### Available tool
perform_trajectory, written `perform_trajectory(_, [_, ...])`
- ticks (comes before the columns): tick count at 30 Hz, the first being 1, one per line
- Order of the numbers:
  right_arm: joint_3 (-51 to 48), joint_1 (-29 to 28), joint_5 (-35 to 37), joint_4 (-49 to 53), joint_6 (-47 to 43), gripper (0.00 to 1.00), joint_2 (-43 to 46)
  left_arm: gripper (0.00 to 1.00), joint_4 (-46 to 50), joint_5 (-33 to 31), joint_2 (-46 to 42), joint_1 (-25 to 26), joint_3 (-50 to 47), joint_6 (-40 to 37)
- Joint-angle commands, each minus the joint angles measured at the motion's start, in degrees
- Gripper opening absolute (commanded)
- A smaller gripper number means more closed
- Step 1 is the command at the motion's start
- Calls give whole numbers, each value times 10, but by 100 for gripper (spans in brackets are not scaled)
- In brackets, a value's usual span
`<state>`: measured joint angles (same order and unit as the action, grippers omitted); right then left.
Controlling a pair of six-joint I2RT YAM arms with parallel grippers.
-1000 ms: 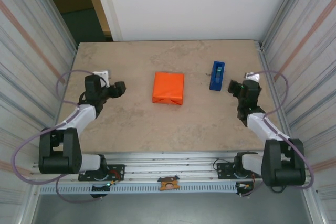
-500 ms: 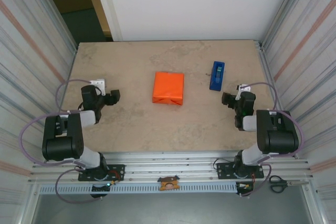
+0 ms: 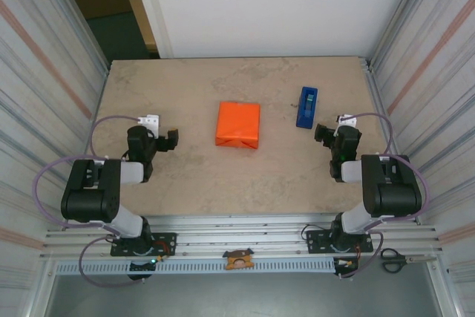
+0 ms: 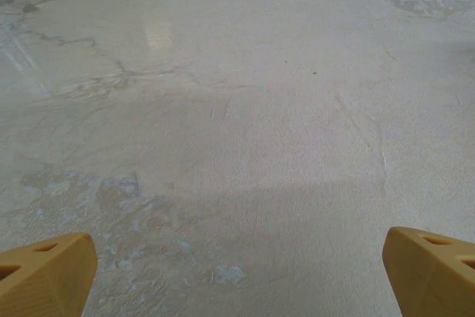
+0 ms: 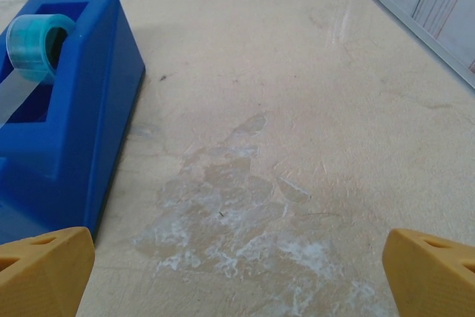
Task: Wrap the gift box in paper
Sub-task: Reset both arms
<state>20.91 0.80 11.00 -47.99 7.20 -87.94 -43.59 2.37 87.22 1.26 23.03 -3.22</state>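
The left gripper (image 3: 171, 139) is holding its jaws spread wide and pinching nothing, its yellow fingertips (image 4: 44, 276) framing a bare stretch of bench (image 4: 237, 109) in the left wrist view. The right gripper (image 3: 321, 133) is likewise holding its jaws spread wide and empty, hanging low over the bench close beside the blue tape dispenser (image 5: 67, 116), whose tape roll (image 5: 33, 35) is sitting in its cradle. Both arms are lying folded toward their bases at the near side, well apart from the work. Between them, at the middle of the bench, the gift box (image 3: 238, 125) is lying flat. The orange paper (image 3: 245, 113) is covering its whole visible top, with a folded seam showing along the near edge. No black edge of the box is showing, and no loose sheet is trailing onto the bench. Judged from this, the wrapping is looking complete or very nearly so: folding and closing appear done, though whether every flap is taped cannot be told from above. What is remaining, at most, is a check of the hidden sides.
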Motion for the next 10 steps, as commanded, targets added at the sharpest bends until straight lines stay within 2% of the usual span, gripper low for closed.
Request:
perform_trajectory(1, [11, -7, 22, -8, 1, 98, -3, 99, -20, -19, -5, 1, 6, -6])
perform_trajectory(6, [13, -4, 11, -2, 2, 98, -3, 99, -18, -18, -6, 1, 6, -6])
perform_trajectory(10, [24, 5, -73, 20, -21, 98, -2, 99, -16, -17, -6, 1, 5, -6])
